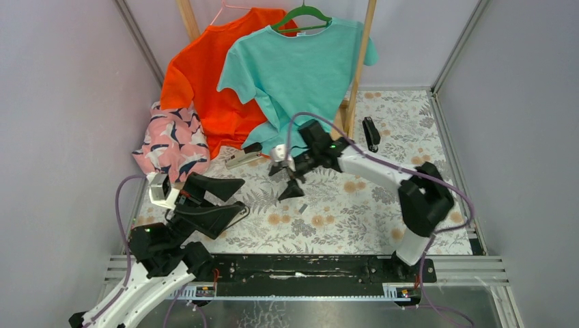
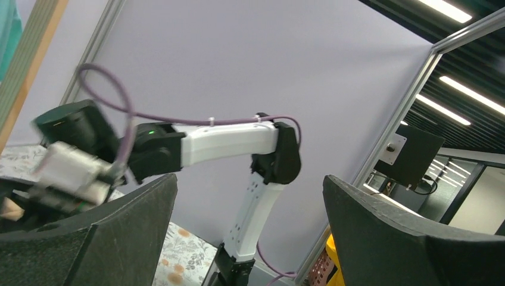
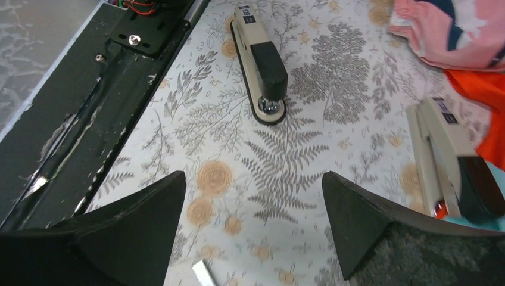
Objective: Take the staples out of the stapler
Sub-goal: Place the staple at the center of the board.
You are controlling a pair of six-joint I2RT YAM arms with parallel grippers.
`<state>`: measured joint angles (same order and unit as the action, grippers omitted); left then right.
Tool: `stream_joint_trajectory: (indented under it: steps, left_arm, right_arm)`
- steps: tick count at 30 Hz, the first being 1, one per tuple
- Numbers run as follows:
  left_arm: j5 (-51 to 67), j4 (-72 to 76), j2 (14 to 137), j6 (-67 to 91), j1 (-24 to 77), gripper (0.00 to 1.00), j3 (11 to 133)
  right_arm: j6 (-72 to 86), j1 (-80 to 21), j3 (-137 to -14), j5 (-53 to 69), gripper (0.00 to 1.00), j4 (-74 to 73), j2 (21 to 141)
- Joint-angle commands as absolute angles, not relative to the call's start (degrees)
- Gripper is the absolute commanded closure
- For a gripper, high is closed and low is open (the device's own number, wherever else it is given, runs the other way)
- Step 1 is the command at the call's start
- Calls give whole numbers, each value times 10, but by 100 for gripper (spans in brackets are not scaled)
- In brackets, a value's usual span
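While my right end effector [image 1: 284,180] hangs with its jaws spread and nothing between them, what matters is the staples [image 3: 202,273]. They are a short silvery strip lying flat on the counter [image 1: 355,219], just below it on the side toward my bases, long axis slanting across the finger gap. My left end effector [image 1: 242,196], likewise spread and empty, sits farther off, so the right is nearer.

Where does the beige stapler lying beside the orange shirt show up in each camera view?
Top external: beige stapler centre-left, by the orange shirt.
Left wrist: not in it.
Right wrist: right edge.
Shared landmark: pink patterned cloth, top and right wrist only.
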<state>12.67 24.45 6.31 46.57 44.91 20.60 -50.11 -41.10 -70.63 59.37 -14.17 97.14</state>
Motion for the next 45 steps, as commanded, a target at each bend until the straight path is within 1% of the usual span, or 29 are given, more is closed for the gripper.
stream_joint_trajectory:
  steps: [1,2,3,7,11,16,21,24,31,35,37,38,42,45]
  left_arm:
    - [147,192,50,448,445,0,239]
    - [148,186,45,448,445,0,244]
    - [148,180,40,448,445,0,247]
    - [141,141,16,441,445,0,262]
    - [129,115,-3,432,445,0,266]
    - [134,113,1,433,445,0,269]
    - [134,112,-3,433,445,0,265]
    - [138,113,-2,437,445,0,263]
    - [148,111,-2,440,445,0,263]
    - [153,112,-3,444,445,0,261]
    - [156,112,-3,445,445,0,260]
    - [157,112,-2,446,445,0,259]
    - [167,136,-2,454,444,0,246]
    - [174,183,4,464,444,0,221]
  right_arm:
    - [-528,-472,-841,539,7,-221,1069]
    - [-527,-485,-878,530,1,-244,1099]
    - [-526,-497,-911,517,0,-259,1123]
    - [-507,-533,-1026,484,1,-307,1209]
    - [-451,-555,-1102,453,1,-311,1270]
    - [-467,-580,-1180,433,0,-360,1337]
    - [-479,-603,-1212,422,12,-388,1377]
    - [-486,-614,-1214,408,22,-393,1385]
    - [-478,-620,-1222,394,58,-397,1393]
    - [-478,-617,-1194,385,85,-388,1362]
    - [-476,-609,-1152,383,96,-368,1322]
    - [-472,-603,-1124,383,100,-352,1298]
    - [-441,-555,-997,400,100,-275,1195]
    - [-398,-504,-891,431,100,-207,1106]
